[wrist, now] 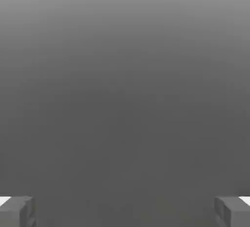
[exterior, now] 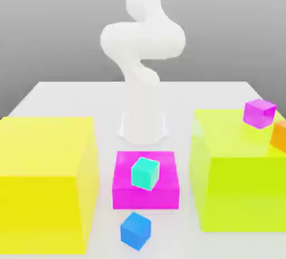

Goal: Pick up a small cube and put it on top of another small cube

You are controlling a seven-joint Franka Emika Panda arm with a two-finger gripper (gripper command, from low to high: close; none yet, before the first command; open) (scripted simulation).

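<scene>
The small bright blue cube (exterior: 136, 230) lies on the white table near the front edge, just in front of a flat magenta block. The small purple-magenta cube (exterior: 260, 113) sits on top of the yellow-green block at the exterior view's right. In the hand view my gripper (wrist: 125, 212) is open: its two grey fingertips (wrist: 17, 211) stand far apart with nothing between them, facing plain grey background. The white arm (exterior: 142, 46) rises at the back of the table, folded upward, far from both cubes.
A flat magenta block (exterior: 146, 190) in the middle carries a small teal cube (exterior: 146, 173). A large yellow block (exterior: 44, 180) stands at the exterior view's left, a large yellow-green block (exterior: 237, 180) at the right, with an orange cube (exterior: 280, 135) at its right edge.
</scene>
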